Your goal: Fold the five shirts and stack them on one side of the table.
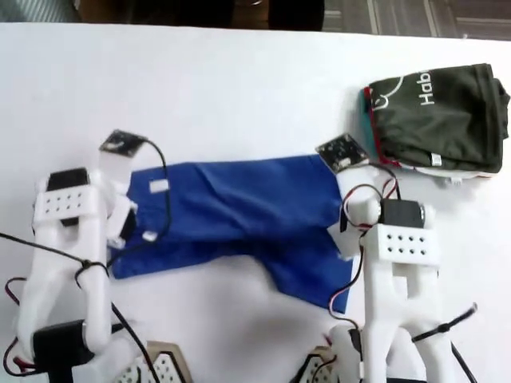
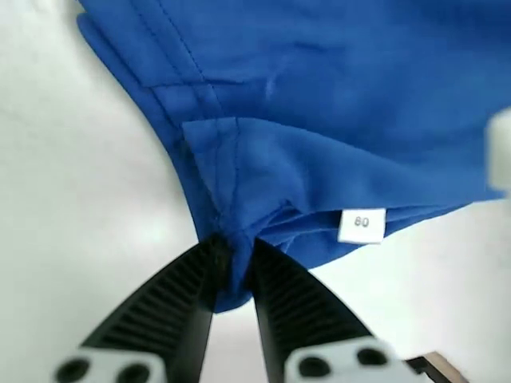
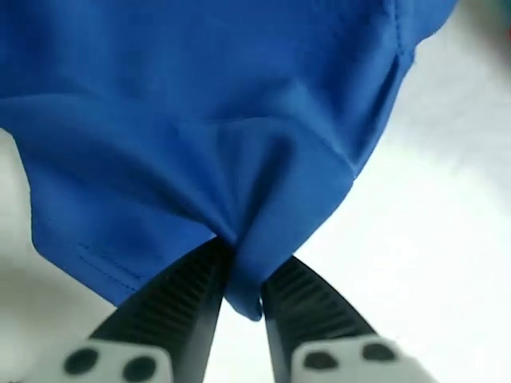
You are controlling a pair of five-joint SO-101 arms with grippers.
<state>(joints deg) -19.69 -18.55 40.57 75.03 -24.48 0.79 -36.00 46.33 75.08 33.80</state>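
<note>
The blue shirt (image 1: 239,211) is lying on the table (image 1: 200,96) near the stack of folded shirts (image 1: 435,120), its long axis running from gripper to gripper. The left gripper (image 2: 235,249) is pinching the end farther from the stack; the right gripper (image 3: 242,259) is pinching the end nearer the stack.

Overhead; wrist close-ups on shared shirt (image 1: 239,209)

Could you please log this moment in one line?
left claw shut on blue shirt; right claw shut on same shirt; folded stack on table
</note>
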